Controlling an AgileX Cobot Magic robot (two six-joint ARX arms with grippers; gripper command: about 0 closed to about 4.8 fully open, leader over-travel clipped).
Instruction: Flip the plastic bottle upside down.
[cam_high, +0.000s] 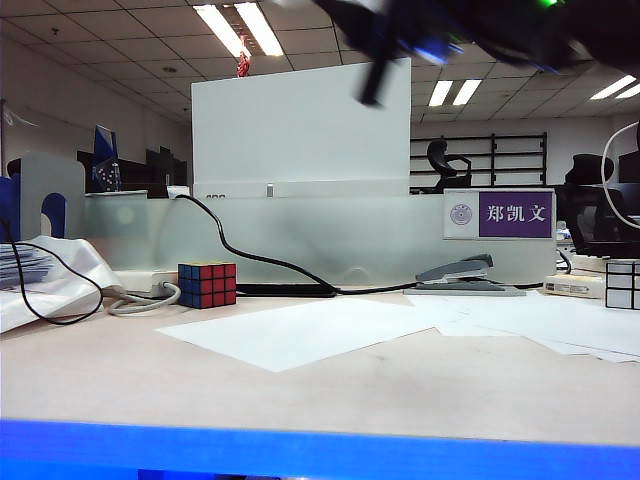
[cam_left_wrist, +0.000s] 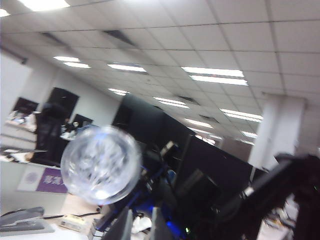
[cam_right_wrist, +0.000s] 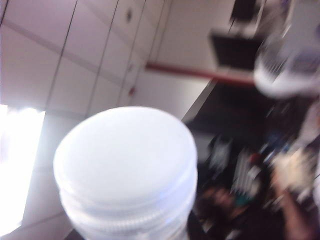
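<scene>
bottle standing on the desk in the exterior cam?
No. The desk holds papers, a Rubik's cube and a stapler; the plastic bottle appears only in wrist views.

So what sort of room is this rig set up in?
Most likely an open-plan office: a desk partition with a name plate, a stapler and loose paper sheets on the desk, office chairs behind, and ceiling light panels.

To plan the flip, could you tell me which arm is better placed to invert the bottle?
Right: the plastic bottle hangs cap-first before its wrist camera, seemingly in the right gripper; the left gripper, raised alongside, looks empty, facing the base.
</scene>
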